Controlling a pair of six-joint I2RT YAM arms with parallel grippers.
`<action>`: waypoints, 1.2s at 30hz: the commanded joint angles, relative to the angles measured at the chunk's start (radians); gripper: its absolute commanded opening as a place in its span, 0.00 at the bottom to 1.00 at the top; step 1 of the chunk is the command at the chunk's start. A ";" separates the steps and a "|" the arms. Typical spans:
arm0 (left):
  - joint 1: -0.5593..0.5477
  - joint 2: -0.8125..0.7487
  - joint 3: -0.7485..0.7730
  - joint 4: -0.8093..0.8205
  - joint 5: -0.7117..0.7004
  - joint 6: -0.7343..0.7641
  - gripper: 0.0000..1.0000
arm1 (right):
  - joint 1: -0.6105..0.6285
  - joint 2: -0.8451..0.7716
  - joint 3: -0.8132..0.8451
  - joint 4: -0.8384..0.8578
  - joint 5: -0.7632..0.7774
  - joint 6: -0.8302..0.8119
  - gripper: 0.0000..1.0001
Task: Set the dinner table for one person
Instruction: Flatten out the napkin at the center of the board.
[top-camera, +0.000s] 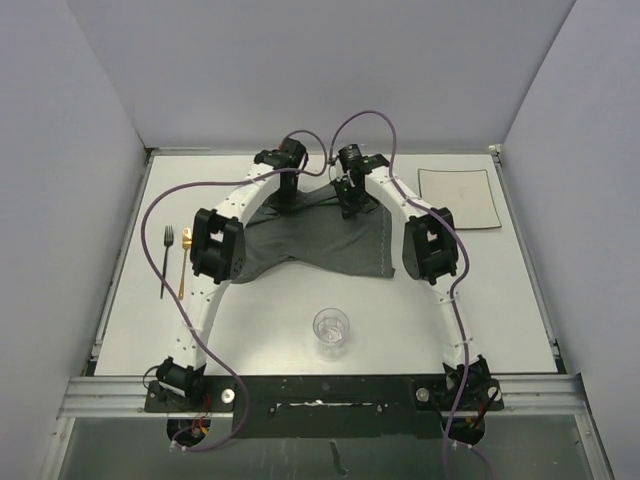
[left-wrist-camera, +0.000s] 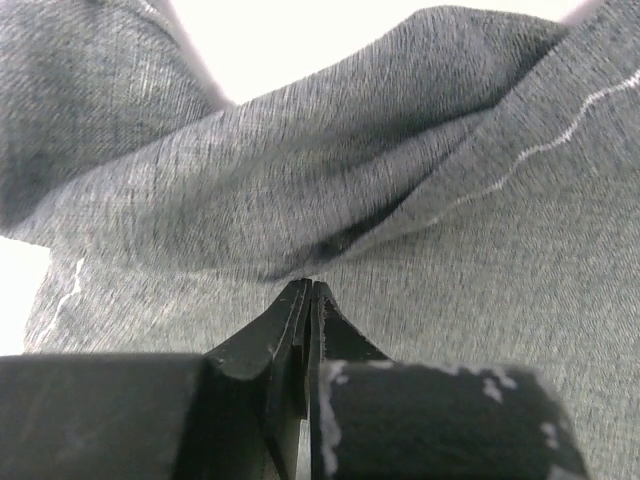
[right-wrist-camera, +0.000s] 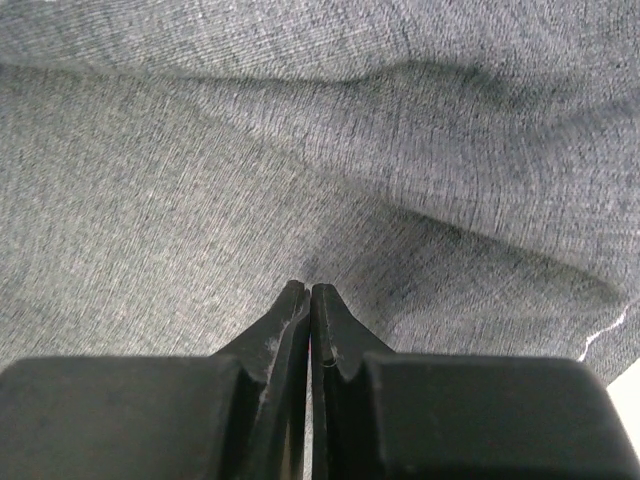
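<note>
The white dinner table (top-camera: 270, 330) carries a dark grey stitched placemat (top-camera: 320, 245), rumpled and pulled up along its far edge. My left gripper (top-camera: 287, 205) and right gripper (top-camera: 350, 210) sit side by side at that far edge. In the left wrist view the left gripper (left-wrist-camera: 310, 284) is shut, with folds of the placemat (left-wrist-camera: 380, 200) running into its tips. The right wrist view shows the right gripper (right-wrist-camera: 308, 287) shut too, creases of the placemat (right-wrist-camera: 300, 170) spreading from its tips.
A dark fork (top-camera: 166, 262) and a gold utensil (top-camera: 183, 265) lie side by side at the table's left. A clear glass (top-camera: 331, 330) stands near the front middle. A white square plate (top-camera: 458, 198) lies at the back right.
</note>
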 joint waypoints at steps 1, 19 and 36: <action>0.017 0.093 0.163 -0.073 0.020 0.002 0.00 | -0.010 0.028 0.102 -0.041 0.020 -0.038 0.00; 0.142 0.173 0.335 -0.012 0.070 0.060 0.12 | -0.109 0.087 0.298 0.064 0.165 0.012 0.00; 0.043 -0.214 0.212 -0.019 -0.032 0.160 0.74 | -0.059 -0.389 0.087 0.015 -0.007 -0.066 0.44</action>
